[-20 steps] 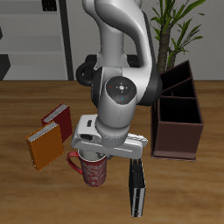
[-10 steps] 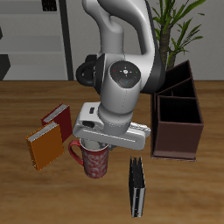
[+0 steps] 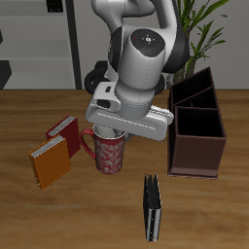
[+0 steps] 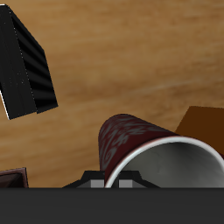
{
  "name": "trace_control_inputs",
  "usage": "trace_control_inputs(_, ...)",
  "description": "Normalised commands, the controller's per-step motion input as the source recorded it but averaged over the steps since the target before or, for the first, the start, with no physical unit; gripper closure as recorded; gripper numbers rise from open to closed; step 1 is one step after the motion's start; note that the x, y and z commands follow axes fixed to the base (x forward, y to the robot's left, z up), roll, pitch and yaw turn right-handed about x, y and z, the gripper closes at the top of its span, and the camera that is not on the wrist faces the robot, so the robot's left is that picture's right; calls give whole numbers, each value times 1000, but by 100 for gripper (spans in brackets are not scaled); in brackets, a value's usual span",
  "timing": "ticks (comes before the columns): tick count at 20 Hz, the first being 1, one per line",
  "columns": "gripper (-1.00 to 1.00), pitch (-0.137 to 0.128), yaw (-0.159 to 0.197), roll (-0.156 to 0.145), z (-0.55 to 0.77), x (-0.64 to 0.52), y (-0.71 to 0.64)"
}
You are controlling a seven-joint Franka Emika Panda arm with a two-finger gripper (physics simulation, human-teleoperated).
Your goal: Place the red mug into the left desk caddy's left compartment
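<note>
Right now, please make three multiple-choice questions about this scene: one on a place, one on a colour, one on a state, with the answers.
1. Where is the red mug?
A. inside the left desk caddy
B. under the gripper, away from the caddy
C. on top of the black book

2. What colour is the mug's inner rim?
A. white
B. blue
C. yellow

3. How does the black book stand?
A. open, lying flat
B. closed, upright on the table
C. leaning on the caddy

Answers:
1 B, the mug hangs below the gripper, apart from the caddy.
2 A, the wrist view shows a white rim.
3 B, it stands closed on its edge.
</note>
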Motion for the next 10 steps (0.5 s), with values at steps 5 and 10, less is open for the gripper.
trace_control_inputs(5, 100, -10, -28, -33, 294, -336, 124)
trace_control_inputs(10, 100, -52, 23, 54, 324, -422, 416)
